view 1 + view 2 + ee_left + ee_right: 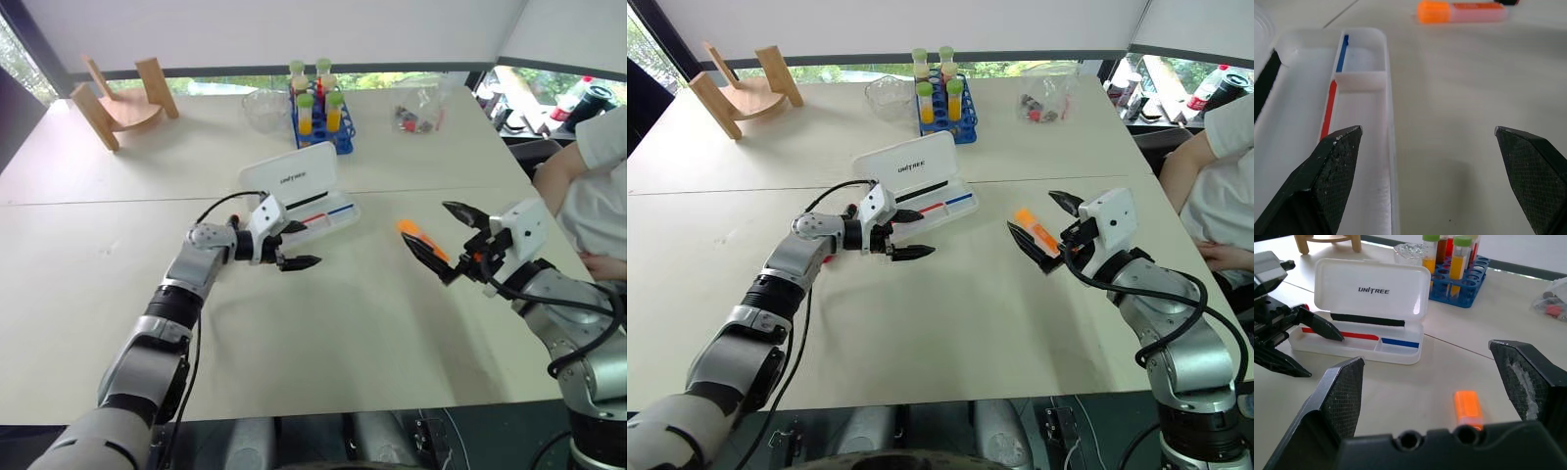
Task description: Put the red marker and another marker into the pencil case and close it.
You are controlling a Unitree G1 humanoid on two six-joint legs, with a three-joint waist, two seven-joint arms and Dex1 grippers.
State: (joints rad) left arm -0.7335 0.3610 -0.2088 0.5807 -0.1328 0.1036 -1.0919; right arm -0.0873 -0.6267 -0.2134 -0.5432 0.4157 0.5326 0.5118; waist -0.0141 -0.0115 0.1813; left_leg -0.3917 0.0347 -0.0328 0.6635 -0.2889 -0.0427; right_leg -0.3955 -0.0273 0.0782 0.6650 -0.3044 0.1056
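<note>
The pencil case [294, 174] lies open at the table's middle, its lid up, with thin red and blue strips in its tray [1359, 81]. My left gripper [309, 245] is open and empty, low over the tray's near edge. A red bit [850, 209] shows beside my left wrist. It looks like the red marker lying under the arm, mostly hidden. The orange highlighter [409, 231] lies on the table to the right of the case. My right gripper [428, 225] hovers open well above it, one finger on each side in the head views, not touching it.
At the back stand a blue rack of tubes [321, 113], a clear bowl [265, 108], a wooden stand [122, 103] and a plastic bag of small parts [421, 113]. A person [588, 186] sits at the table's right edge.
</note>
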